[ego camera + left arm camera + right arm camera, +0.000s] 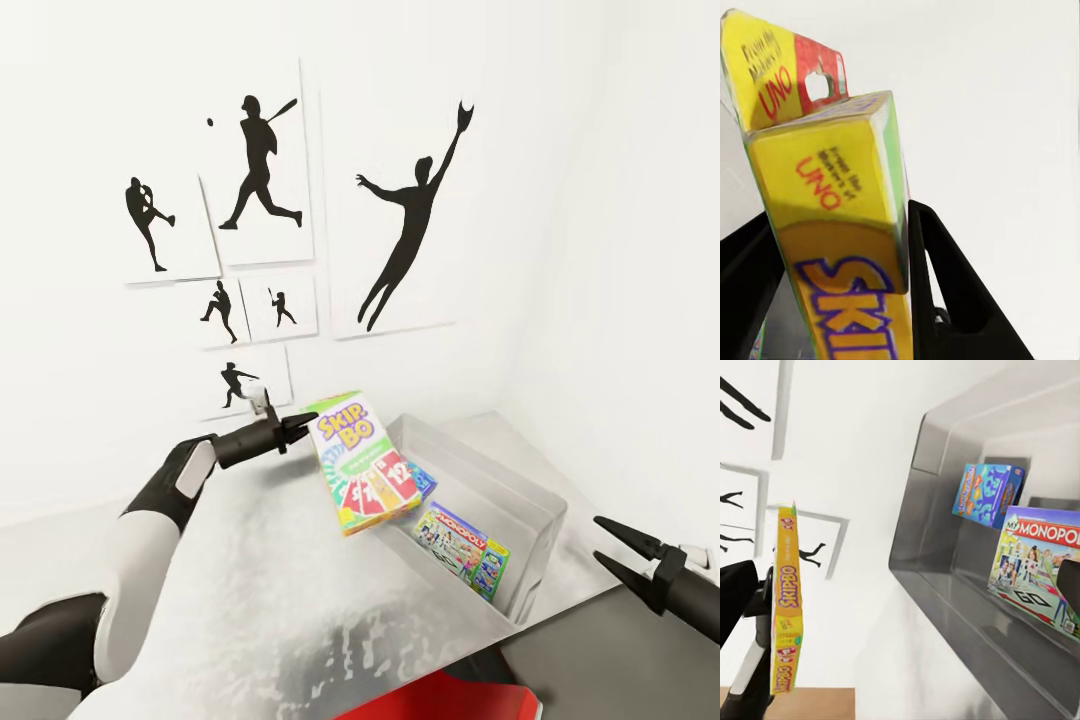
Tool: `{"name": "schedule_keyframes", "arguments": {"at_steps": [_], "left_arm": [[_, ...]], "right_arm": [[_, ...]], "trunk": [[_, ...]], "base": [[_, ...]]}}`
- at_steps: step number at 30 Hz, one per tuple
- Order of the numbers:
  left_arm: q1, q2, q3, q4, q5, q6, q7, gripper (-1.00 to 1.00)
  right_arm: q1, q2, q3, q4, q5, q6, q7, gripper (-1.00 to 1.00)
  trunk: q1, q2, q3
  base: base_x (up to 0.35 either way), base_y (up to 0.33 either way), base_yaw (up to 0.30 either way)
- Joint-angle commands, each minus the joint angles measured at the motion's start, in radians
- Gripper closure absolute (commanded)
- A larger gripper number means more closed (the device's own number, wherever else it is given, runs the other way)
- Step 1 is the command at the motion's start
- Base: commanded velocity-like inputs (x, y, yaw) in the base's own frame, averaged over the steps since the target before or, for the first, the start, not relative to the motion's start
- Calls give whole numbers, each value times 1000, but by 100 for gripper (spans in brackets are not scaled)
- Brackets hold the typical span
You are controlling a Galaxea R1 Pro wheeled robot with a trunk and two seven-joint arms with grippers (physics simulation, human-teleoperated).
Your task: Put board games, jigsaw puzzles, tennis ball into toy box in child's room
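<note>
My left gripper (305, 428) is shut on the edge of a yellow, red and green Skip-Bo board game (360, 462), held tilted in the air over the near left rim of the toy box (520, 490). In the left wrist view the game (840, 225) sits between my black fingers (952, 292). Two more board games lie inside the grey toy box: a Monopoly box (462, 550) (1042, 562) and a blue one (422, 478) (986, 495). My right gripper (600, 540) hangs open just right of the toy box. The jigsaw puzzles, tennis ball and bed are out of view.
The toy box stands on the light grey table (250, 590), in the corner against white walls with black athlete pictures (410, 230). A dark grey table section (620, 670) lies at the near right, and a red chair (440, 706) shows at the table's near edge.
</note>
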Motion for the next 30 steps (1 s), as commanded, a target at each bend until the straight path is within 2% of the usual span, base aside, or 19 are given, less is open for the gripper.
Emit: {"name": "schedule_keyframes", "arguments": {"at_steps": [1,4,5,8,14,17,23,30], "left_arm": [[-1,-19,8,2,-1,-5,7,100],[-2,-67,26,7,0,-32,36,100],[-2,-74,30,9,0,-40,39,100],[-2,-117,44,51,1,-105,76,100],[-2,-172,51,112,4,-201,160,100],[-2,-199,52,155,4,-272,198,100],[-3,-205,53,226,4,-380,270,100],[-3,-205,53,239,4,-451,294,100]], "right_arm": [[-1,0,-1,-2,10,4,11,-100],[1,0,-1,-5,10,4,11,-100],[2,0,-1,-5,10,4,11,-100],[10,0,-2,-9,10,4,11,-100],[26,0,-9,-33,11,4,12,-100],[30,0,-17,-40,11,4,13,-100],[31,0,-22,-42,11,4,13,-100],[31,1,-23,-43,10,4,13,-100]], "trunk": [[1,-2,-2],[1,-2,-2],[1,-2,-2],[1,-2,-2],[1,-2,-2],[1,-2,-2],[1,-2,-2],[1,-2,-2]], "base": [[0,0,0],[0,0,0],[0,0,0],[0,0,0],[0,0,0],[0,0,0],[0,0,0],[0,0,0]]}}
